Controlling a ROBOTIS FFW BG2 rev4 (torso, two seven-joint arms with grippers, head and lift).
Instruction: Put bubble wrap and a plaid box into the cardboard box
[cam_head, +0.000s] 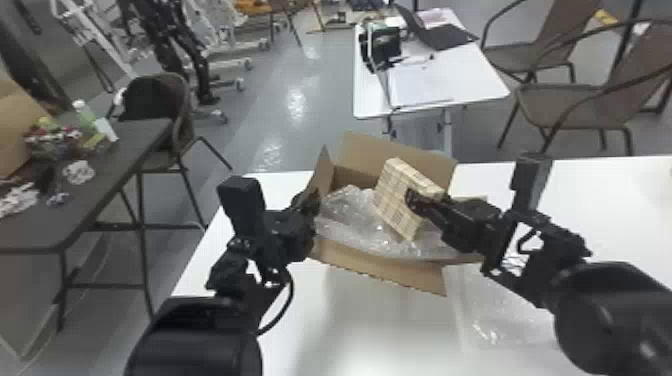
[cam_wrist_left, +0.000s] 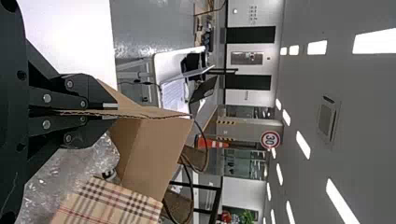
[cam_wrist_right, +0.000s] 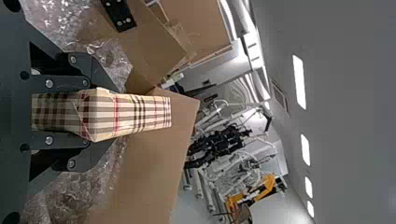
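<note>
The cardboard box (cam_head: 380, 272) stands open on the white table, with crumpled bubble wrap (cam_head: 350, 215) inside it. My right gripper (cam_head: 417, 202) is shut on the plaid box (cam_head: 397, 197), tilted over the wrap within the carton's opening. In the right wrist view the plaid box (cam_wrist_right: 126, 114) sits between the two fingers of that gripper (cam_wrist_right: 95, 114). At the carton's left side is my left gripper (cam_head: 312, 200). From the left wrist view, this gripper (cam_wrist_left: 109, 112) is closed on a flap (cam_wrist_left: 154, 112) of the carton; the plaid box (cam_wrist_left: 107, 203) shows beside it.
A clear plastic sheet (cam_head: 500, 315) lies on the white table (cam_head: 350, 325) at the near right. A dark table (cam_head: 115, 170) with assorted items stands to the left. Beyond the carton are a small white table (cam_head: 430, 85) and chairs.
</note>
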